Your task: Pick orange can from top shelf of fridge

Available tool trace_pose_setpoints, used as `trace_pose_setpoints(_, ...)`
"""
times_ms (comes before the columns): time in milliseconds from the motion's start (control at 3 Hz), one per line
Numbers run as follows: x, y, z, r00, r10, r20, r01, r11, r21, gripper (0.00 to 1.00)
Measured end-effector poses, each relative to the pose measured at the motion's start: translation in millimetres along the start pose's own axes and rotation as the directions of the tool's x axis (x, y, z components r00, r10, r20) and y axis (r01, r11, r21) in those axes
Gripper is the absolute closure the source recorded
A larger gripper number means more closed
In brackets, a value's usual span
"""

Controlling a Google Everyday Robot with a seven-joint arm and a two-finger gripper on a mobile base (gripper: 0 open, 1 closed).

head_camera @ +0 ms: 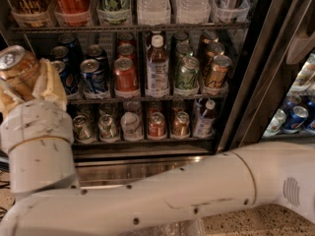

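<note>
One orange can (19,72) is clamped in the end effector (28,82), off the top shelf (142,99), far left of the bottle (157,65) & approx level w/ it. Can's tilted: silver top w/ pull tab faces up-left, body orange-brown w/ pale patches. Cream fingers (50,82) hug its sides. Similar red-orange can (126,75) stands just left of the bottle, inside the fridge (147,166).

My arm (162,195) stretches low leftward, wrist (37,146) turned upright; the gripper (24,77) sits high left, fingers (49,82) seemingly clamped around a can (15,63).
</note>
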State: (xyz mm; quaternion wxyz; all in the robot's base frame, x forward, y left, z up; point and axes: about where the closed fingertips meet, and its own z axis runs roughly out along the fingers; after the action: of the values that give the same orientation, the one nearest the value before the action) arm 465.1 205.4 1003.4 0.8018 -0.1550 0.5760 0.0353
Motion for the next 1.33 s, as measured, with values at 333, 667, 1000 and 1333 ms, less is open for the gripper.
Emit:
trace_pose_setpoints(333,16,-38,-4,1.0,-0.004,-0.015,0.003,0.9979,-0.065,1.0)
trace_pose_setpoints(667,36,-71,-2,0.999,-0.034,-0.023,0.032,0.9978,-0.059,1.0)
trace_pose_setpoints(1000,36,-71,-2,0.999,-0.034,-0.023,0.032,0.9977,-0.059,1.0)
trace_pose_setpoints(1333,35,-76,0,0.999,-0.04,-0.006,0.04,0.9943,-0.099,1.0)
